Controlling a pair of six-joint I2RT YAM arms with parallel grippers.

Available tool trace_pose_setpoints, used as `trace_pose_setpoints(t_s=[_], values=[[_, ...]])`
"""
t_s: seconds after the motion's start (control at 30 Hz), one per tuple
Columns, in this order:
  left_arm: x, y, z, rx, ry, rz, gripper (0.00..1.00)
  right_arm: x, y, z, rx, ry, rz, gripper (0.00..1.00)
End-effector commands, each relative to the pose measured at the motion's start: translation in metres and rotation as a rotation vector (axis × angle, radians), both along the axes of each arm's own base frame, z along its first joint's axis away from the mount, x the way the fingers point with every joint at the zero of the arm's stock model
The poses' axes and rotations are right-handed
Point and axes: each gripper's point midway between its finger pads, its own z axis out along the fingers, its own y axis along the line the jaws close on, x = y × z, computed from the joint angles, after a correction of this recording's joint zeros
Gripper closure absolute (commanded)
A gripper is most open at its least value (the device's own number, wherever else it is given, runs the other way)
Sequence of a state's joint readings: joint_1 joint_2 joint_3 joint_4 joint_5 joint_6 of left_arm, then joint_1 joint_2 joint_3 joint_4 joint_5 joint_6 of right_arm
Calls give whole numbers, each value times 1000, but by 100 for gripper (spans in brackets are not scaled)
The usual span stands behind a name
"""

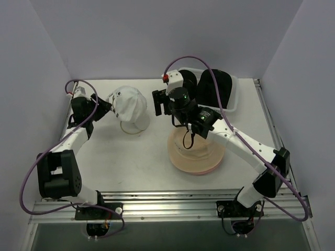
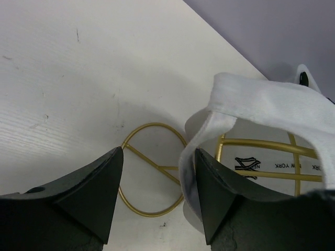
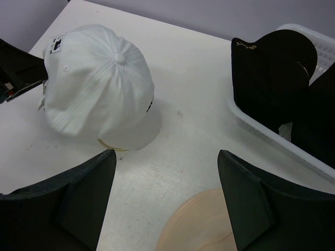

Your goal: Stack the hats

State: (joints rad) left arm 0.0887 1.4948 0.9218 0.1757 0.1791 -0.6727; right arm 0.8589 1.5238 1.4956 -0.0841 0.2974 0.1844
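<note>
Left-wrist view alone under white cap (image 2: 272,102) onto gold frame (image 2: 251,141); left hand (image 2: 158,151), right hand (image 3: 167,152) both apart, neither clamped.

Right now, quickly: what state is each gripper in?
Left gripper: open, the white fabric cap's edge beside one finger, unclamped.
Right gripper: open, holding nothing.

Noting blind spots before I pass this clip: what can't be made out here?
- Pinkish brimmed hat: in the top view the right arm covers its middle, and the right wrist view crops it, so hats beneath are uncountable.
- Black hats in basket: partly behind right arm in top view, cut by the frame edge in right wrist view.
- Gold frame: every view, mostly under white cap.
</note>
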Motion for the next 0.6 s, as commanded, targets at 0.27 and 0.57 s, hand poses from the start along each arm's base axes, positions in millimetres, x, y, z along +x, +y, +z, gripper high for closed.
trace_pose_setpoints(t_s=[0.27,0.57], values=[[12,21,-17,27,26,54,35,90,-16,19,-50,-81,-180,25],[0,21,21,32,-3,90,17,147,-48,-17,-109,1,-244,25]])
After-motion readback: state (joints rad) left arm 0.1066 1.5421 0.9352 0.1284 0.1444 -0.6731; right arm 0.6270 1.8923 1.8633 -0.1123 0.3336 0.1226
